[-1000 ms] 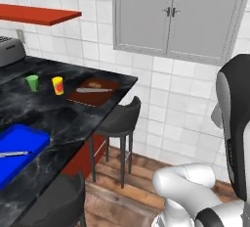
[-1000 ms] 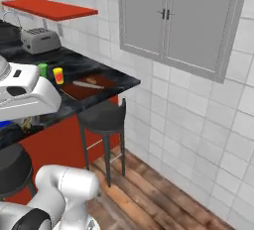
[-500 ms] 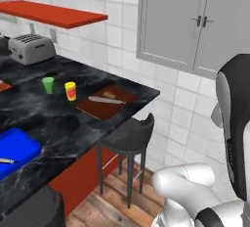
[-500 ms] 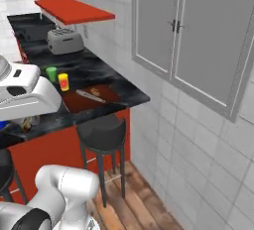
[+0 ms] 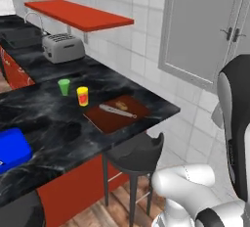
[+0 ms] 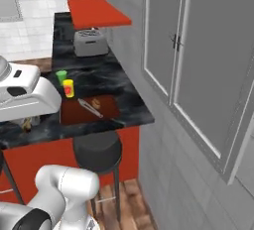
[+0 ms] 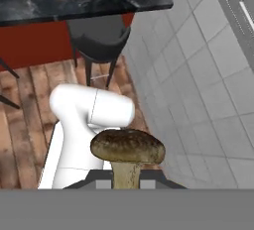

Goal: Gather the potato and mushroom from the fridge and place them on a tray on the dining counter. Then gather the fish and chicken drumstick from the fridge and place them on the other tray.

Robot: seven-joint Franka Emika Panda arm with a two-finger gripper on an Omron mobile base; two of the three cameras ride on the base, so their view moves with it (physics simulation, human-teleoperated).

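The whole scene is sliding across both base views compared with a second ago: the base is turning, so the toaster and red shelf are now sitting nearer the middle while the things themselves are keeping their places on the surface.

One grey wall cabinet [image 5: 205,25] with two doors is hanging on the tiled wall at the right. One dining counter [image 5: 73,128], black veined marble on a red base, is stretching leftward from it. One red shelf [image 5: 78,14] is projecting from the wall above the far end. One dark stool [image 5: 134,155] is standing tucked under the near right corner of the surface. One blue tray [image 5: 12,148] is lying at the near left edge, partly cut off. One dark red cutting board [image 5: 117,113] is lying near the right end, with one knife [image 5: 117,110] and one small brownish item on it. One silver toaster [image 5: 63,47] is sitting far back. Two cups are standing side by side just left of the board: one green cup [image 5: 64,86] and one yellow cup [image 5: 83,96], close but apart.

In the hand view the pincer [image 7: 124,177] is clamped on the stem of one brown mushroom [image 7: 127,147], its cap standing above the fingertips, over the wooden floor [image 7: 25,120], well apart from the tray.
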